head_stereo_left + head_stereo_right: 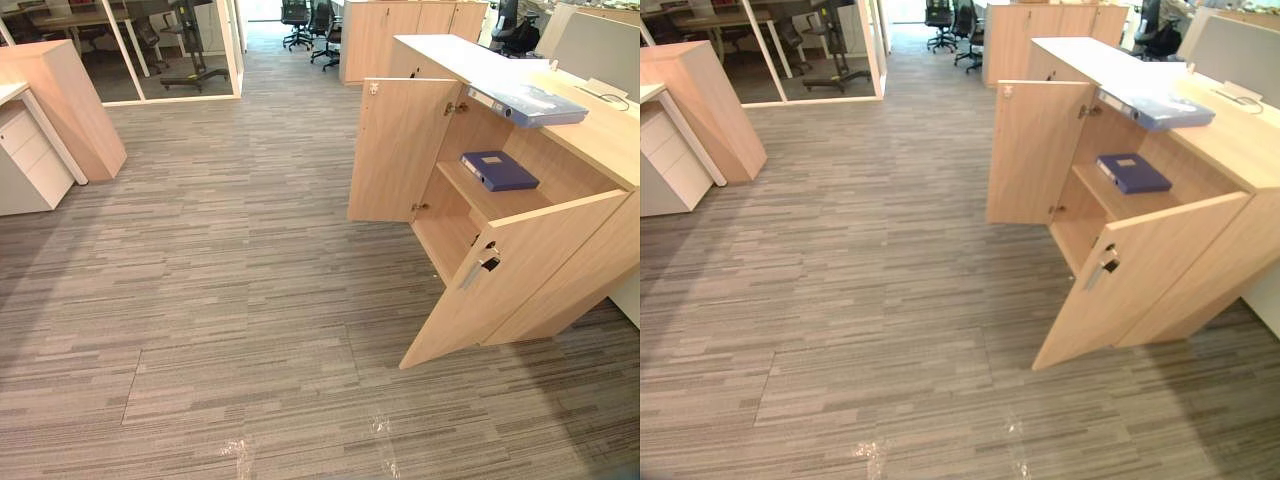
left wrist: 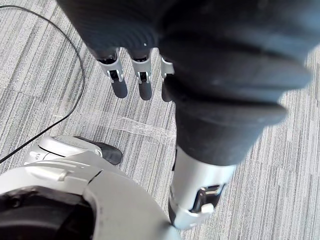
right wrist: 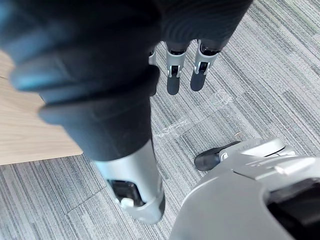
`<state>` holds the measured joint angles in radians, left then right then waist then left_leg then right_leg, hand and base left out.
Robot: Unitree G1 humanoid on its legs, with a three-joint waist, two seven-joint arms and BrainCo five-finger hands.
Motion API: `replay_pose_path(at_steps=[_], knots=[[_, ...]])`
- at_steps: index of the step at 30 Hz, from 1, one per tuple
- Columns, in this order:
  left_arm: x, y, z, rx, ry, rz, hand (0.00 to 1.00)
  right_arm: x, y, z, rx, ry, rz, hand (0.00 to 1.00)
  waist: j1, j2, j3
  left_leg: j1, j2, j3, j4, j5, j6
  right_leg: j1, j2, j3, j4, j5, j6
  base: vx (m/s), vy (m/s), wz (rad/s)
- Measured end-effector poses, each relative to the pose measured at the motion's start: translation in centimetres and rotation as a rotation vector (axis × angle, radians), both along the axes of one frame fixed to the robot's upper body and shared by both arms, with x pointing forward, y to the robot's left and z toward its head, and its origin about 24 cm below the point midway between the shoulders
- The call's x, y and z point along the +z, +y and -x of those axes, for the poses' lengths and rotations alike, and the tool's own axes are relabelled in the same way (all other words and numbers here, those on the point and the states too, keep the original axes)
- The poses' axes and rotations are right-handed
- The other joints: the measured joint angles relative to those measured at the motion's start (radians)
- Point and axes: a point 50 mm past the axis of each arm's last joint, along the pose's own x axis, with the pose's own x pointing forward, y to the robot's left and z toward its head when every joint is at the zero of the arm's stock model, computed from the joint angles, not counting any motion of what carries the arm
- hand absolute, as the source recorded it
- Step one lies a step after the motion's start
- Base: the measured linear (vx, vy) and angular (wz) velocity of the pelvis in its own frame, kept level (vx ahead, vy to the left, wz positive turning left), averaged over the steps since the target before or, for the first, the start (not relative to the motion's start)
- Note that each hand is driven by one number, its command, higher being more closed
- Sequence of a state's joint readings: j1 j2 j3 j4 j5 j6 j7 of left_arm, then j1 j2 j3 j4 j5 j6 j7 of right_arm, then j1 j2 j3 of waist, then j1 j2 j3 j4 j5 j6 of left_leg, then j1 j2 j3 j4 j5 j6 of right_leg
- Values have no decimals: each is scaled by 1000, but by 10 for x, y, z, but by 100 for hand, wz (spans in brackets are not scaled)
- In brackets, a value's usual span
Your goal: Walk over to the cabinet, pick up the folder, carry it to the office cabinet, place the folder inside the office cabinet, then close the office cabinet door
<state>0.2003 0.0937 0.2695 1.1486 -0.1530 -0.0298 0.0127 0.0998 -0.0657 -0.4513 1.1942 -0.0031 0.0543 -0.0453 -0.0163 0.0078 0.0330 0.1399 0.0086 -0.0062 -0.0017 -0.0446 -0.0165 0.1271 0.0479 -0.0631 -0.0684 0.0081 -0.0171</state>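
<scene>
The wooden office cabinet (image 1: 590,135) stands at the right with both doors swung open: the far door (image 1: 400,150) and the near door (image 1: 510,280) with its metal handle (image 1: 478,268). A dark blue folder (image 1: 498,170) lies flat on the shelf inside. A light blue folder (image 1: 530,103) lies on the cabinet's top near the front edge. My left hand (image 2: 140,82) hangs over the carpet with straight fingers, open and holding nothing. My right hand (image 3: 172,75) hangs the same way, open, beside a wooden panel.
Grey striped carpet (image 1: 230,280) stretches between me and the cabinet. A slanted wooden cabinet (image 1: 60,100) and a white drawer unit (image 1: 25,160) stand at the left. A glass partition (image 1: 170,50), office chairs (image 1: 300,20) and another wooden cabinet (image 1: 400,25) are at the back.
</scene>
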Motion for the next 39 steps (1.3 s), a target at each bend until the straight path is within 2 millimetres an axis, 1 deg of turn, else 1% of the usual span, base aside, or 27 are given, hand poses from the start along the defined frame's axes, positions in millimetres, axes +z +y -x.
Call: replay_pose_path(at_steps=[22,39], knots=[[0,0,-1,-16,-3,-5,0,0,0,0,0,0,0,0,0,-4,3,0,0,0,0,0,-1,0,0,0,0,0,0,0,0,0],[1,0,-6,-92,-5,-49,0,0,0,0,0,1,3,0,0,-5,6,-1,0,-7,2,1,-2,2,-1,-10,2,0,0,0,0,1]])
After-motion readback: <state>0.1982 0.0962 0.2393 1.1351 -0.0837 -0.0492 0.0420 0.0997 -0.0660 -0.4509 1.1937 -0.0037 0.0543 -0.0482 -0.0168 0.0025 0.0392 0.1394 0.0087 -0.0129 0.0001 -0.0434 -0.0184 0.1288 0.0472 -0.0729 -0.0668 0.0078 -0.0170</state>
